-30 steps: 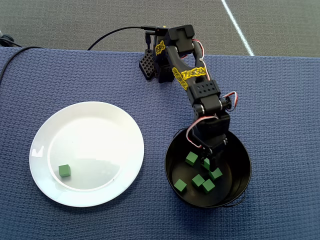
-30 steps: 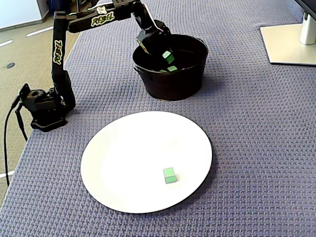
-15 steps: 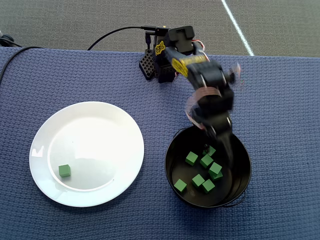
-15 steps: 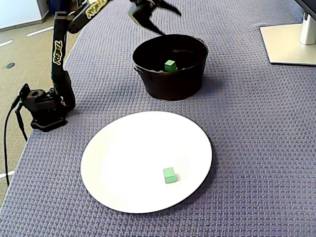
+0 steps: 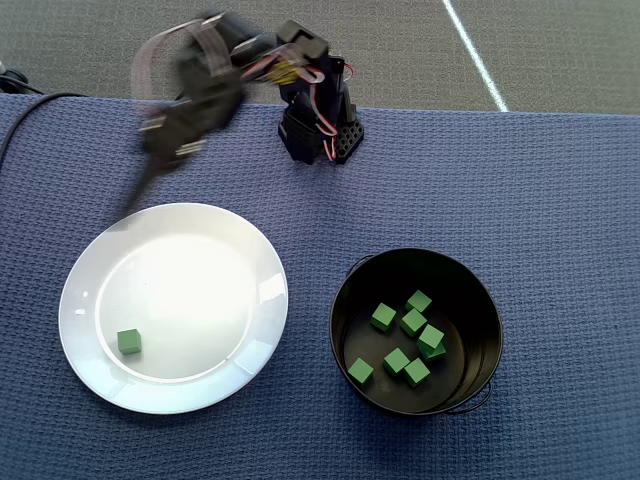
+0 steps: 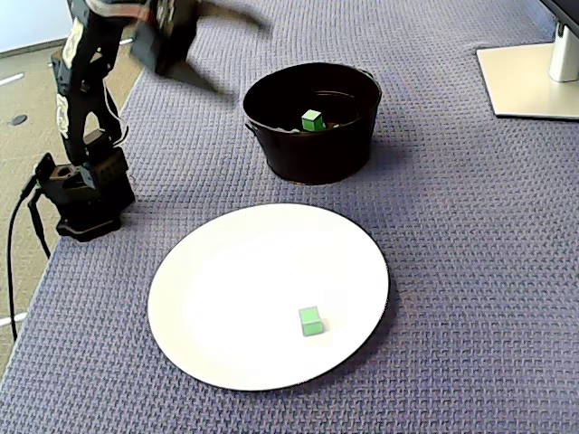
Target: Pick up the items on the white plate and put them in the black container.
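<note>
**A:** Overhead view: one green cube (image 5: 128, 341) sits on the white plate (image 5: 240, 250), low on its left side. Eight more green cubes (image 5: 411, 322) are lying on the floor of the black container (image 5: 345, 300), which is just right of the plate on the blue mat (image 5: 560, 200).

**B:** And the gripper (image 5: 145, 180)?

**A:** Total motion blur, honestly. It's up above the plate's top-left rim, clear of it. Can't tell how far apart the fingers are or if anything's in them. Fixed view (image 6: 204, 77) is no better, just a smear left of the container (image 6: 317, 149).
</note>
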{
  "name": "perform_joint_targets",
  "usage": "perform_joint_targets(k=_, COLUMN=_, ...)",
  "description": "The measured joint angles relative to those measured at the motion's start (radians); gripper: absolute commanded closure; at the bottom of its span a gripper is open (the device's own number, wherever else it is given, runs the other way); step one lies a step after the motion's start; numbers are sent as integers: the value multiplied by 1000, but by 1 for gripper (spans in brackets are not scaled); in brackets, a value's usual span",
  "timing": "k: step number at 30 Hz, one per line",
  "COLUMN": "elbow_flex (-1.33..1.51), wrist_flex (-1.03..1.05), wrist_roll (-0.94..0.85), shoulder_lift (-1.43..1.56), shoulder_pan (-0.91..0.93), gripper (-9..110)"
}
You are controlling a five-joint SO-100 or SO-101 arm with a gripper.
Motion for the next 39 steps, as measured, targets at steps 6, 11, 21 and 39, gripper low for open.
perform_joint_targets(k=6, elbow_flex=351, wrist_flex=-196, wrist_roll=-9, shoulder_lift=-124, shoulder_pan=101, gripper=74)
perform_joint_targets(k=11, elbow_flex=370, wrist_flex=-187, wrist_roll=104, shoulder_lift=-282, shoulder_pan=161, gripper=72)
perform_joint_targets(k=21, elbow_flex=-67, wrist_flex=35, wrist_roll=-49, shoulder_lift=-637, shoulder_pan=28, gripper=72)
perform_joint_targets(k=39, elbow_flex=-337, wrist_flex=100, wrist_roll=-462, shoulder_lift=-827, shoulder_pan=-14, gripper=71)
